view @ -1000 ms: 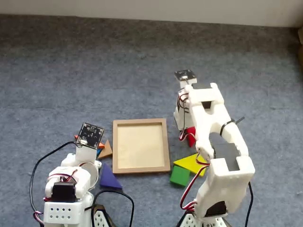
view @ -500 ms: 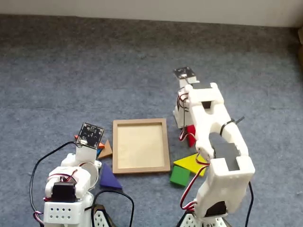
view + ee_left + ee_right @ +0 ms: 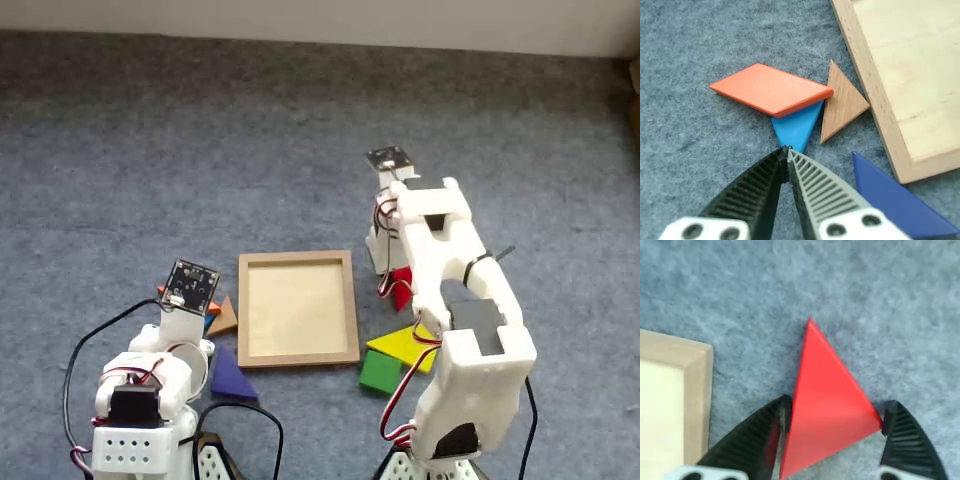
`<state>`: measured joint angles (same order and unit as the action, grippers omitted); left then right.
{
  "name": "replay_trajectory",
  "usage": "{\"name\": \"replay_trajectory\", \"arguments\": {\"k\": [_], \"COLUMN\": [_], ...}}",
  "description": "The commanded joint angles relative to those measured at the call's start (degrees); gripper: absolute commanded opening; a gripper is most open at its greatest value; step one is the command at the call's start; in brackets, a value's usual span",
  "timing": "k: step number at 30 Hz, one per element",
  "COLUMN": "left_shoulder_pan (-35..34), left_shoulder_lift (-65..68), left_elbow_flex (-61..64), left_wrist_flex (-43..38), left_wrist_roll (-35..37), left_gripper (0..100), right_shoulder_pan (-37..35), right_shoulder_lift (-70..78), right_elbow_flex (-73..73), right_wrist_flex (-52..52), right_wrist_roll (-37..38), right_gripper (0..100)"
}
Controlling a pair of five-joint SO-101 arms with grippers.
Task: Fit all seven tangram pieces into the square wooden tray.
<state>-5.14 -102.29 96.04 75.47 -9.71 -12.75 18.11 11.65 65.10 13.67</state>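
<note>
Wooden tray (image 3: 297, 357) at centre frame is empty yet. My right arm (image 3: 440, 250) barely shifted this past second: the right gripper (image 3: 836, 412) stands open astride the red triangle (image 3: 827, 385) just right of the tray, unclamped, so the pick is pending; the left gripper (image 3: 786, 152) sits closed, empty.

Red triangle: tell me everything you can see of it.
The red triangle is a flat, smooth piece with clean edges that looks painted. It lies flat on the grey carpet, just off the right side of the wooden tray, with a strip of carpet between them. The right claw is open astride it, with one finger at a long edge and the other at a corner. In the high view the arm partly covers it.
</note>
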Motion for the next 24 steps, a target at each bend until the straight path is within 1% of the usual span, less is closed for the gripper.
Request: {"name": "replay_trajectory", "arguments": {"k": [1,3,6,11,16,18,22,24], "left_shoulder_pan": [-0.48,-0.48,-0.48,-0.48,-0.48,-0.48,-0.48,-0.48], "left_shoulder_lift": [-1.80,-1.80,-1.80,-1.80,-1.80,-1.80,-1.80,-1.80], "left_elbow_flex": [1.19,1.19,1.19,1.19,1.19,1.19,1.19,1.19], "left_wrist_flex": [0.26,0.26,0.26,0.26,0.26,0.26,0.26,0.26], "left_wrist_roll": [-0.44,-0.44,-0.44,-0.44,-0.44,-0.44,-0.44,-0.44], "left_gripper": [1,1,1,1,1,1,1,1], "right_shoulder_pan": [0.66,0.66,0.66,0.66,0.57,0.75,1.10,1.27], "right_shoulder_lift": [-1.10,-1.19,-1.27,-2.51,-9.80,-12.97,-16.84,-17.19], "right_elbow_flex": [-0.31,-0.40,-0.40,-0.13,0.48,2.95,7.16,8.48], "right_wrist_flex": [1.54,2.95,3.38,3.38,3.38,3.30,3.21,3.21], "right_wrist_roll": [0.35,-1.49,-2.29,-2.29,-2.73,-2.81,-7.47,-8.00], "right_gripper": [26.9,23.5,19.6,19.3,19.6,21.4,30.6,32.3]}}
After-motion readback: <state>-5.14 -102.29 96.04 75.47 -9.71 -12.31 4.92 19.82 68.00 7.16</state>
